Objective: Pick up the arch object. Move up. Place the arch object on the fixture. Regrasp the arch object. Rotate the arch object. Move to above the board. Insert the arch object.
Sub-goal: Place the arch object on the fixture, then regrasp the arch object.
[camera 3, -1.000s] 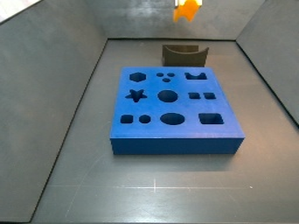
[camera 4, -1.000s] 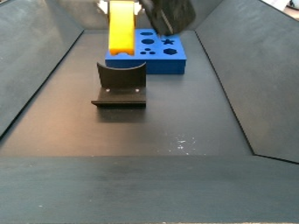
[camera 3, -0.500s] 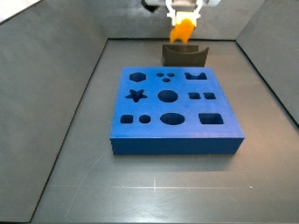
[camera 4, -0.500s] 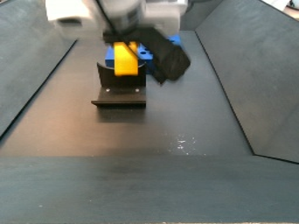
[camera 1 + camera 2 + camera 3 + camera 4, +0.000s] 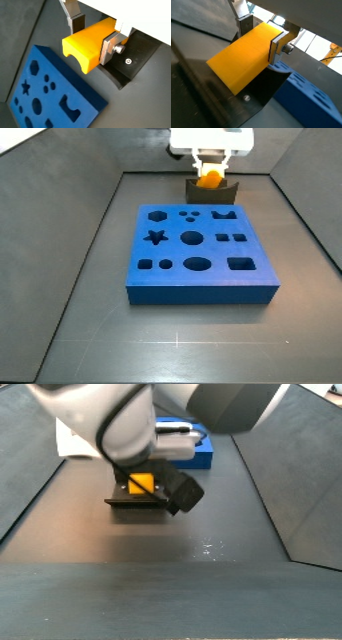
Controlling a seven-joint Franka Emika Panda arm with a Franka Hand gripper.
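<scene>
Arch (image 5: 90, 47), high over the tabletop a second ago, has come down into the fixture (image 5: 210, 192) behind the board (image 5: 198, 255), the hand (image 5: 93, 31) still pinching it, so release and regrasp look next.
</scene>
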